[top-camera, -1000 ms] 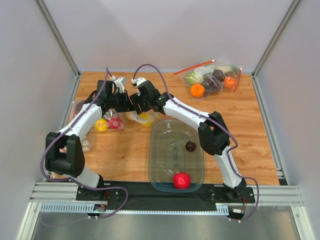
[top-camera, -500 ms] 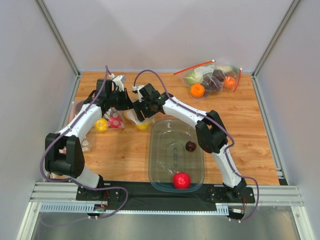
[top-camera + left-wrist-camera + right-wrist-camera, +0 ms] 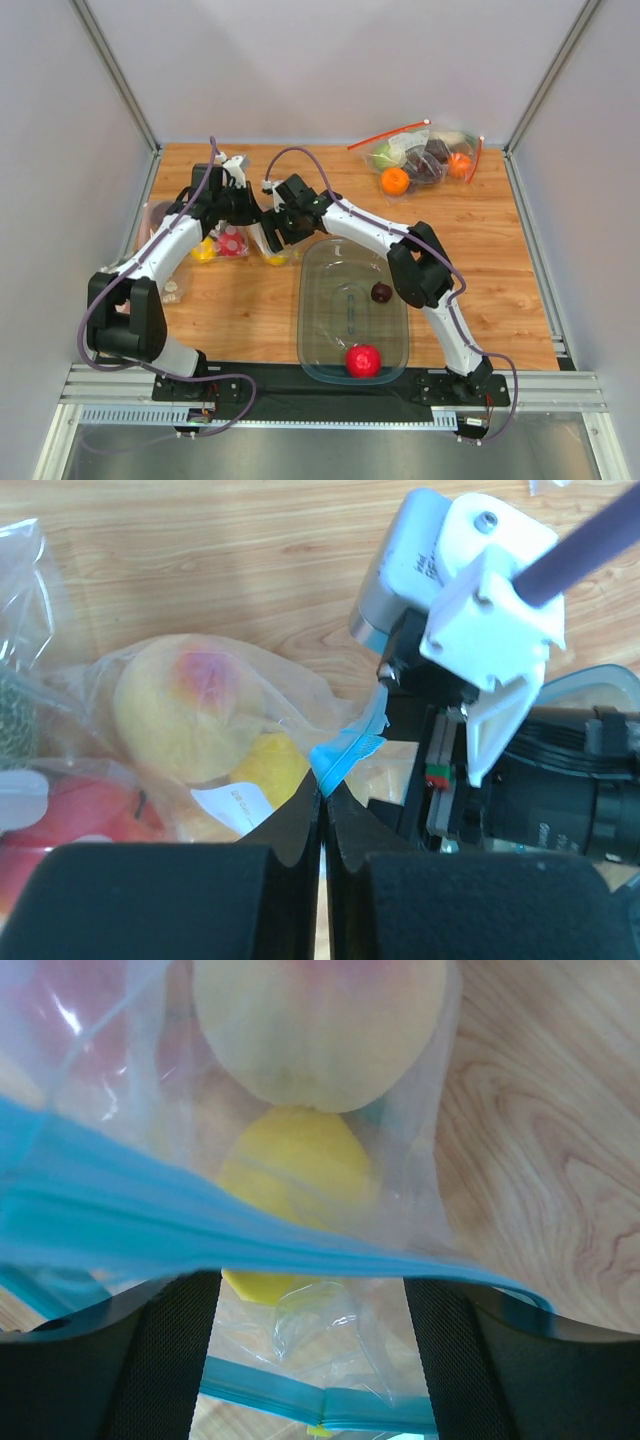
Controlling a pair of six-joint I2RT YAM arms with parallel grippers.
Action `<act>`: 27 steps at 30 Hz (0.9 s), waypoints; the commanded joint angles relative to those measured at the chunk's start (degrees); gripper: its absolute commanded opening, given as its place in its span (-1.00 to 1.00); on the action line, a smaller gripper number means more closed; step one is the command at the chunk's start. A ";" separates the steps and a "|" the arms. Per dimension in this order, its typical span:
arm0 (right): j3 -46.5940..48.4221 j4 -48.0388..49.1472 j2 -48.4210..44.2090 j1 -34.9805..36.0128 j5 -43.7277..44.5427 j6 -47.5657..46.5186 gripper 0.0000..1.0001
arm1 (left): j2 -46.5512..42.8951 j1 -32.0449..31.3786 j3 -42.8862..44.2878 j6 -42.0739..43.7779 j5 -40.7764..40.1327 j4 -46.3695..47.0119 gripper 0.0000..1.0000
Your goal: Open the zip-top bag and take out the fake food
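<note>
Zip-top bag point(image 3: 290, 695) is being pinched at its strip by left gripper point(image 3: 322, 810) while right gripper point(image 3: 310, 1295), claw wide, should be advancing toward 6 o'clock onto lemon point(image 3: 295, 1185), avoiding plastic.

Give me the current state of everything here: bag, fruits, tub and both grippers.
zip-top bag: open, blue strips parted
peach: inside the zip-top bag
lemon: inside the zip-top bag
apple: out, in the clear tub
plum: out, in the clear tub
left gripper: shut on the zip-top bag's blue strip
right gripper: open, at the bag mouth
red-strip bag: untouched, at the back right of the table
</note>
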 commanded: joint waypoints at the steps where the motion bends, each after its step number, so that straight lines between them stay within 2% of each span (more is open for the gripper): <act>1: 2.11 -4.08 1.58 3.72 1.41 -1.31 0.49 | -3.92 -0.87 -0.31 1.18 -0.83 5.96 -0.89; 6: 1.67 -4.34 2.63 4.69 2.82 0.62 0.49 | -5.60 -1.84 -2.42 0.30 -1.27 8.51 -0.83; 8: 2.37 -6.28 3.95 5.48 5.63 0.63 0.48 | -6.56 -2.10 -3.04 0.12 -1.45 8.77 -0.75; 14: 1.85 -6.99 4.66 5.14 10.91 1.33 0.40 | -11.04 -2.19 -3.39 0.30 -2.85 7.63 -0.24; 16: 0.19 -5.24 4.04 4.17 9.34 2.90 0.33 | -13.32 -2.11 -4.00 0.39 -3.90 7.37 -0.11; 20: -3.76 -0.23 1.15 -0.21 3.37 6.77 -0.04 | -16.23 -2.19 -6.11 -0.05 -5.13 7.89 0.04; 27: -3.77 1.89 1.14 -4.27 -2.26 8.88 -0.36 | -13.25 -2.11 -11.29 -2.07 -3.99 11.23 0.09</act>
